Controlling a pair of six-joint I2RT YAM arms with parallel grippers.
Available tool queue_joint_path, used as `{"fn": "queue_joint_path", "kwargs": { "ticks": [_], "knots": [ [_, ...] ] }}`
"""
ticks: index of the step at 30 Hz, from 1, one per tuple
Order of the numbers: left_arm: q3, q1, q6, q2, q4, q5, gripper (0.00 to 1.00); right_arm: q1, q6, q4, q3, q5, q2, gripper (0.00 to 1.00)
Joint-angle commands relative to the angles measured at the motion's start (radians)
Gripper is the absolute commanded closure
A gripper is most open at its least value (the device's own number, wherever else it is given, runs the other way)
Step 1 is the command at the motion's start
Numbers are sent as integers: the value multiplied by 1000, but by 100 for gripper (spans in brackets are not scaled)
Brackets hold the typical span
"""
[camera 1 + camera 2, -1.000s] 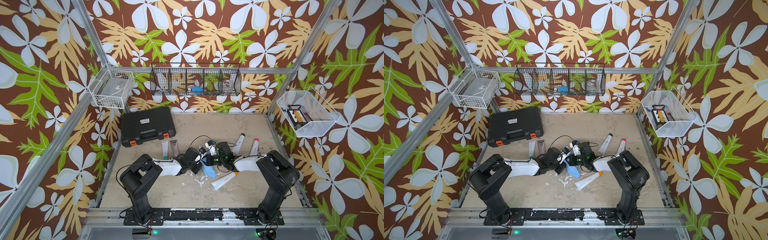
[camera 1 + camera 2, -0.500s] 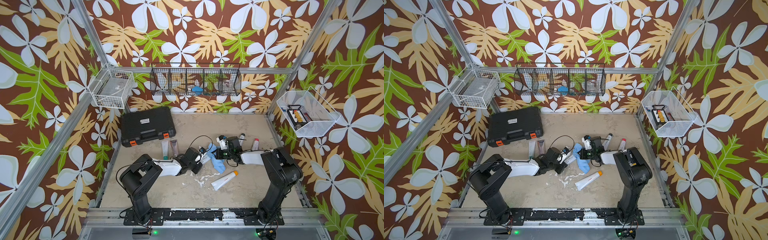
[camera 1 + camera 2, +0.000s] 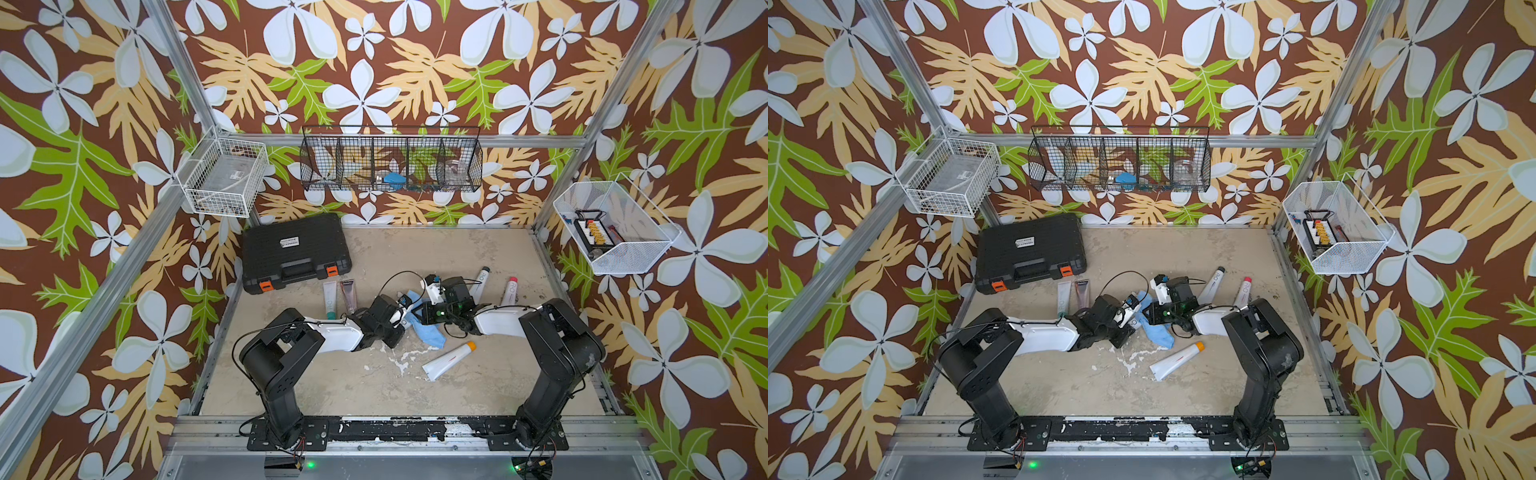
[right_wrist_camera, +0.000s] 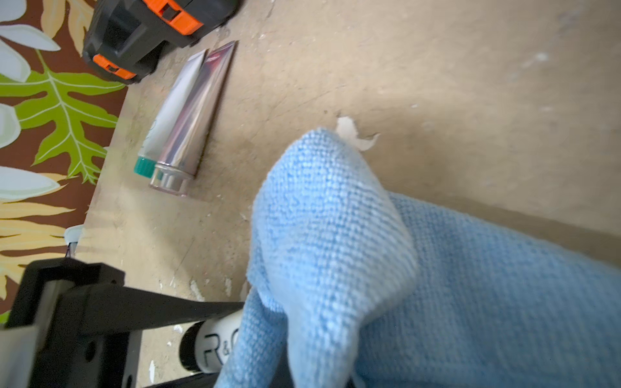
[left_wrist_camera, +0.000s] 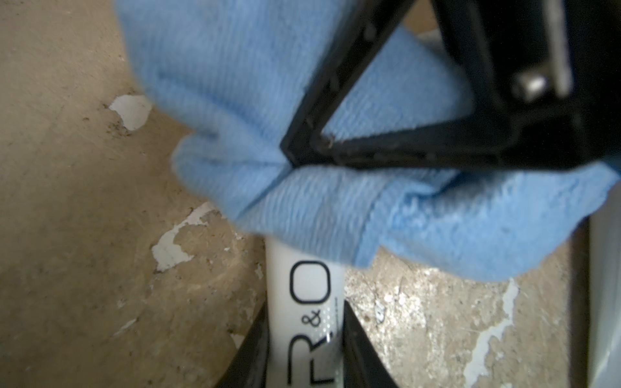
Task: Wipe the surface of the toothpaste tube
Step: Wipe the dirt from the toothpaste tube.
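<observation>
Currently left tool [image 5: 305,314] grips white tube [image 4: 210,349]; right tool [image 5: 291,155], clamped on blue cloth [image 5: 235,84], holds it draped over tube.

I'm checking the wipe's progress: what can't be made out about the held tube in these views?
Left wrist view: the cloth, pinched by the right gripper, covers the tube past its lettering, hiding its far end.
Right wrist view: the cloth hides that gripper's fingertips; only the tube's dark end and some of its lettered white body show.
Both top views: the tube is nearly all under the cloth, too small to judge.
</observation>
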State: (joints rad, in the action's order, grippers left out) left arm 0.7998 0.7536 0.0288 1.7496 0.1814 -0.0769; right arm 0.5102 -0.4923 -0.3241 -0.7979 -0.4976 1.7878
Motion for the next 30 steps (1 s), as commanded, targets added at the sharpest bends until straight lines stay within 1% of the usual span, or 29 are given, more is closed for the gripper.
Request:
{"fn": "queue_joint_path", "kwargs": {
  "ticks": [1,5,9,11,14,19,25,30],
  "knots": [
    [9,1,2,5,7,-4,73,54,-57,22,10,-40,1,100],
    [10,1,2,7,7,-4,73,103,-125,-52,30,-72,8,100],
    [10,1,2,8,6,-4,73,122,-159,-96,46,-84,6,100],
    [10,1,2,7,6,-4,73,122,-155,-109,57,-70,8,100],
    [8,1,2,4,6,-4,73,119,-111,-98,66,-14,20,100],
    [3,1,3,-2,9,-4,73,72,-63,-70,68,29,29,100],
    [-5,1,6,-10,11,-10,73,-30,-14,-84,94,18,7,100],
    [-11,1,6,-18,12,-11,73,-103,29,-31,70,35,15,100]
  ]
}}
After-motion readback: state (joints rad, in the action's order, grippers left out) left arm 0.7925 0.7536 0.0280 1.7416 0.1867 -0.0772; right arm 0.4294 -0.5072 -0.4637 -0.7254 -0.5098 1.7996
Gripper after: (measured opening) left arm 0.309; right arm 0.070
